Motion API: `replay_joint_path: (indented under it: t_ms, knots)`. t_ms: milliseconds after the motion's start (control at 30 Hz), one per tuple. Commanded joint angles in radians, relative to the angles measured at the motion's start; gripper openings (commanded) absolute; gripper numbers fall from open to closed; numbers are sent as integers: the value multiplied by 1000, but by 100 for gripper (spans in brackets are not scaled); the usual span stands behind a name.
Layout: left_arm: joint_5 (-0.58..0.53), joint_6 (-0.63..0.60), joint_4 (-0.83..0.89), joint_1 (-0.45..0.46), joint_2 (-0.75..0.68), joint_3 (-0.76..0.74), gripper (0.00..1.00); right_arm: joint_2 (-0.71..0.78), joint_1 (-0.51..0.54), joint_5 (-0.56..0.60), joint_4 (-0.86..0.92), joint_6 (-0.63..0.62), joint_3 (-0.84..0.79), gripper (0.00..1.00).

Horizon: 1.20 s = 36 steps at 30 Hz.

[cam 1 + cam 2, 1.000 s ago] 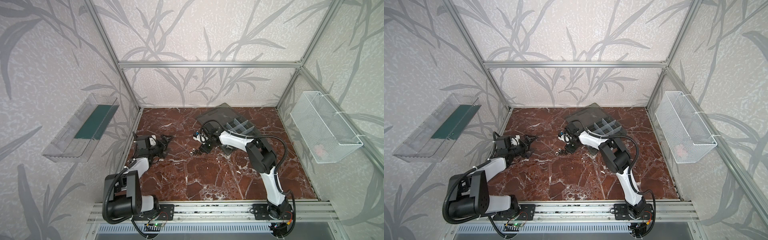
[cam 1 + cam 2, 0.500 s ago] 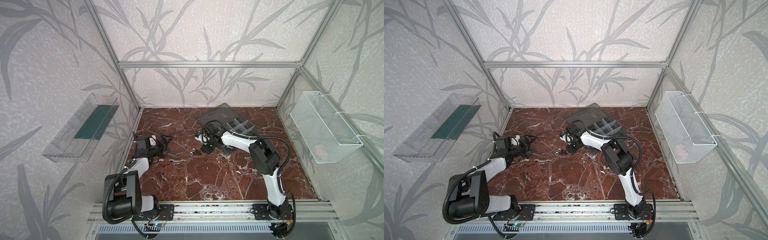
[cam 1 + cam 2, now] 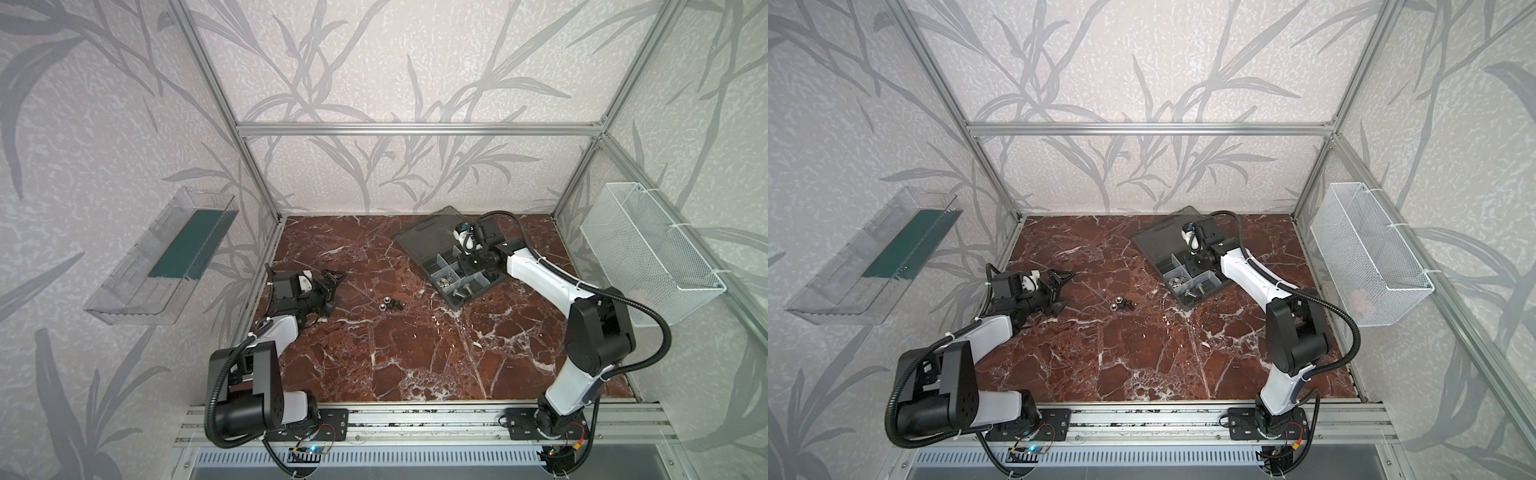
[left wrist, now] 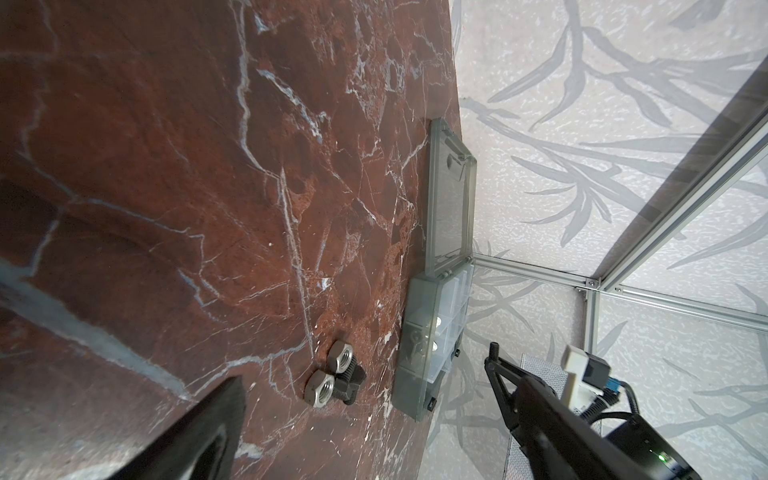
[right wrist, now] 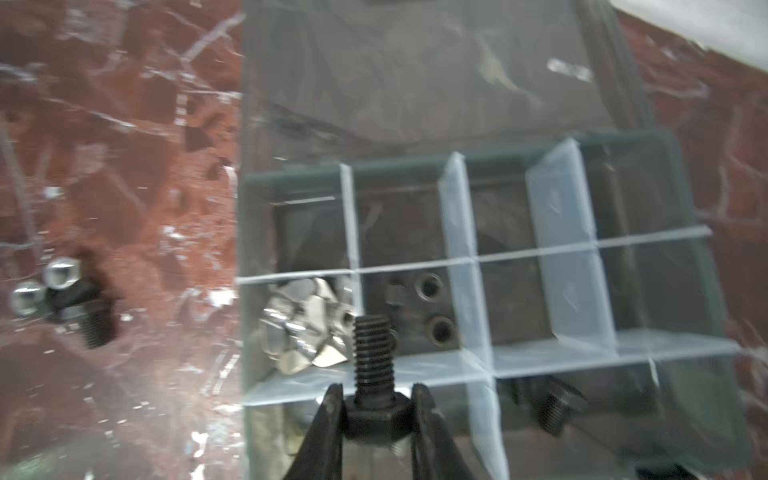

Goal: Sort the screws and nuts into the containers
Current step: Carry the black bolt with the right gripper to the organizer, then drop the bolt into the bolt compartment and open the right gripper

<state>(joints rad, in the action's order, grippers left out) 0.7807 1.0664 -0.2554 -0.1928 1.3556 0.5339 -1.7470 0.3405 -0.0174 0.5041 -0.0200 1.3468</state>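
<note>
Box (image 3: 428, 239) partly filled; right gripper (image 5: 376, 395) grasps a screw (image 5: 372, 353) above it, left gripper (image 3: 332, 291) released. Loose nuts (image 3: 382, 305) lie at its eight o'clock.

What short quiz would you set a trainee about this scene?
1. True or false: the right claw is empty.
2. How many silver nuts lie loose on the table? A one, B two, C five.
3. Fill the gap: the organiser box has its lid ____.

Key: 1 false, it grips a black screw by the head; 2 B; 3 open.
</note>
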Motion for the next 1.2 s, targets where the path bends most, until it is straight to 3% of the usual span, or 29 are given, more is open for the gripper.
replay_joint_path:
  t_ms: [0, 233, 933, 1167]
  knots:
    - [14, -2, -4, -7, -12, 9, 99, 29, -69, 85, 56, 92, -37, 0]
    - [8, -4, 4, -8, -15, 12, 99, 26, -142, 116, 76, 130, -81, 0]
    - [5, -9, 17, -7, -22, 17, 100, -120, -170, 130, 80, 113, 28, 0]
    - [5, -7, 19, -7, -26, 18, 100, -144, -171, 136, 78, 121, 49, 39]
